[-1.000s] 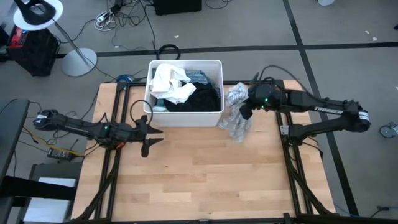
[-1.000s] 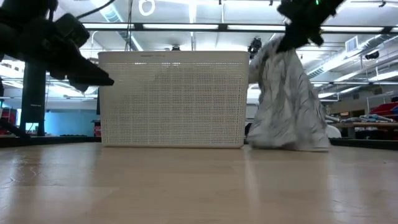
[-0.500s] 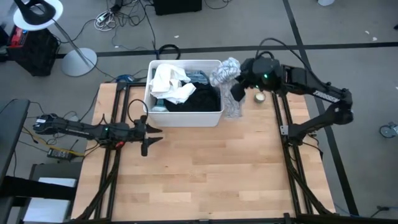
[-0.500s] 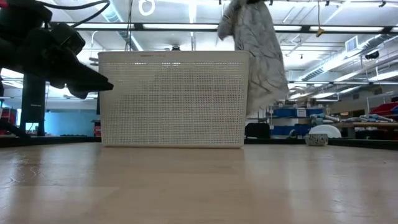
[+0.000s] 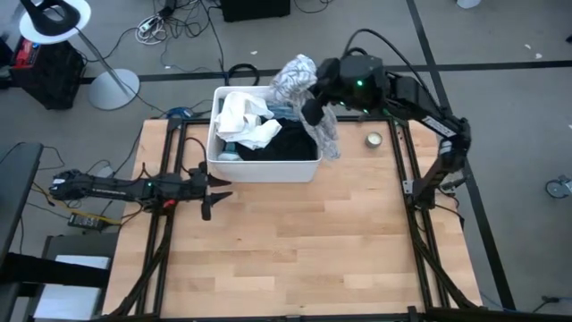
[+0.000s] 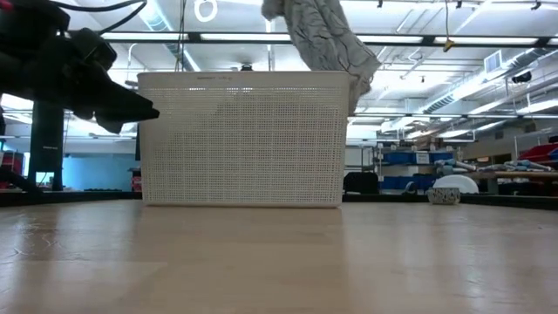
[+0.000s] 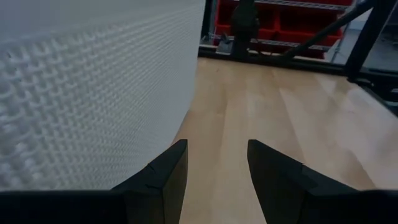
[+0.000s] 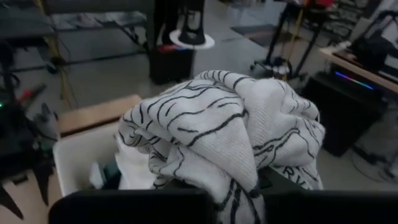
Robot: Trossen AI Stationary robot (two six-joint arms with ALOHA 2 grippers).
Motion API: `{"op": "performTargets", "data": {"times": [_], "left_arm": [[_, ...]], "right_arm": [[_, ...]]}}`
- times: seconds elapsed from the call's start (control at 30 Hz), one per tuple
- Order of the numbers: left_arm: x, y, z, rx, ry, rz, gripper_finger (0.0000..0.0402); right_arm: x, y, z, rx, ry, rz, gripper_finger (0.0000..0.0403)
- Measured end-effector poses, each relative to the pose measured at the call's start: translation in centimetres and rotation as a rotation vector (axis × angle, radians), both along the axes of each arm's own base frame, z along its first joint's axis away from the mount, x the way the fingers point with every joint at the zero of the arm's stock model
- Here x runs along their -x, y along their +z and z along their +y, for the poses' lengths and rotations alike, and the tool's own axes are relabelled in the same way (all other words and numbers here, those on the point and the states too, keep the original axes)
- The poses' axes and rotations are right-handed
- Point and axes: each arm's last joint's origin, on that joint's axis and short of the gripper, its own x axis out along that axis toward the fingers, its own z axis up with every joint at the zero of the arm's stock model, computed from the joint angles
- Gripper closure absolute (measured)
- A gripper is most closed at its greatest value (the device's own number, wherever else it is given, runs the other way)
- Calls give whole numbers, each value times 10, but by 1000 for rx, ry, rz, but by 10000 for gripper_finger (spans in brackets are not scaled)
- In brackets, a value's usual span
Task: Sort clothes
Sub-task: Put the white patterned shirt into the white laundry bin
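Fingers of right gripper (image 5: 310, 100) pinching white-grey patterned fabric garment (image 5: 299, 79) above white rectangular plastic tub (image 5: 263, 166), upper centre; left gripper (image 5: 212, 190) fingers spread, centre left over wooden counter (image 5: 295, 250).

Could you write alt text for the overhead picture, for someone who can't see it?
Seen from above, the right pincer holds a white-grey patterned garment over the far right corner of a white tub of clothes on a wooden table. The left pincer waits, open, near the tub's front left corner.
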Motion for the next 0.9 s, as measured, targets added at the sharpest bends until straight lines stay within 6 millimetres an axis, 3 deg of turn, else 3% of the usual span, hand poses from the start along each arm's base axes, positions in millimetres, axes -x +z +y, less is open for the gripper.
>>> {"op": "performTargets", "data": {"times": [0.27,0.63,0.9], "left_arm": [[9,5,-1,-11,-33,-58,229],[20,11,-1,-14,-75,-148,229],[21,11,-2,-11,-111,-155,229]], "right_arm": [[-26,6,-4,21,71,-80,386],[-28,15,-3,27,157,-162,386],[-38,-15,-22,-17,101,-43,386]]}}
